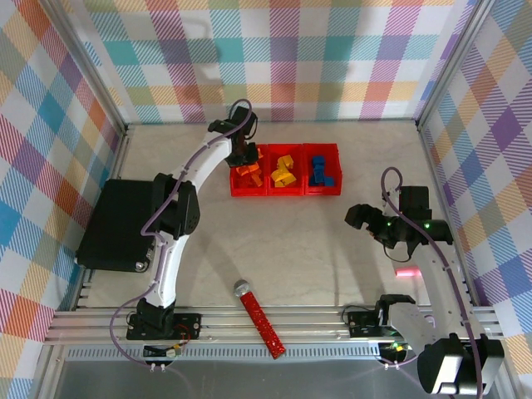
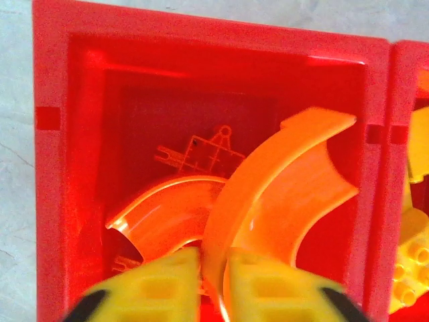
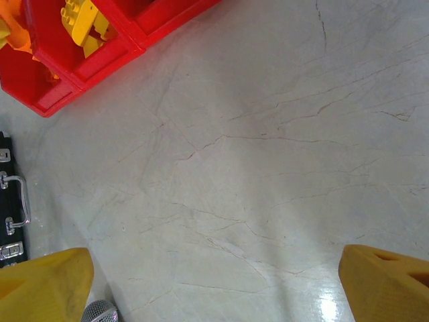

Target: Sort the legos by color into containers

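The containers (image 1: 283, 193) are three red bins in a row at the table's far middle. Orange legos (image 1: 248, 172) lie in the left bin, yellow legos (image 1: 285, 170) in the middle one, blue legos (image 1: 321, 170) in the right one. My left gripper (image 1: 243, 154) hangs over the left bin (image 2: 53, 168). Its fingers (image 2: 214, 275) stand slightly apart, with the rim of an orange arch (image 2: 281, 181) between them. That arch leans on a second arch (image 2: 167, 215). My right gripper (image 1: 359, 218) is open above bare table (image 3: 214, 268).
A large black case (image 1: 116, 224) sits at the left, and its handle (image 3: 13, 201) shows in the right wrist view. A red studded stick (image 1: 259, 320) with a grey round end (image 3: 100, 313) lies near the front edge. Checkered walls enclose the table.
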